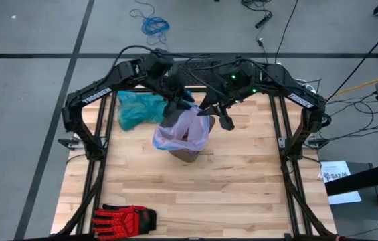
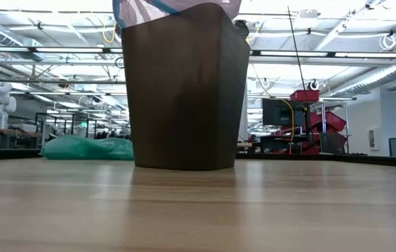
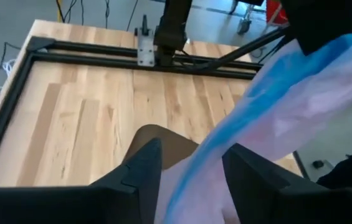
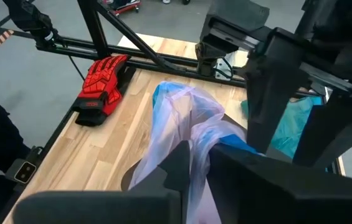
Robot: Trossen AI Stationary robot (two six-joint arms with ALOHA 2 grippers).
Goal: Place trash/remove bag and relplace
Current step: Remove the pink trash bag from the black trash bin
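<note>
A dark brown bin [image 1: 189, 155] [image 2: 183, 98] stands upright on its base at the middle of the wooden table. The pale pink-lavender bag [image 1: 183, 130] with its blue hem rises out of the bin's mouth; its lower part is hidden inside. My right gripper [image 4: 202, 149] is above the bin's far right side, shut on the bag's rim. Just left of it, my left gripper [image 3: 193, 149] stands open, with the bag's blue-hemmed edge [image 3: 238, 124] running between its fingers. My right gripper pinches a bunched stretch of the bag's blue-hemmed rim [image 4: 216, 138] between its two fingers, coming slanting down from the far side. The bag hangs below the fingers, slack, down into the bin. Whether my left gripper's open fingers touch the bag, I cannot tell.
A crumpled teal-green plastic bag [image 1: 138, 108] [image 2: 85, 148] lies on the table at the far left of the bin. A red work glove [image 1: 125, 217] lies at the near left corner. Black frame rails [image 1: 289, 154] run along the table's sides.
</note>
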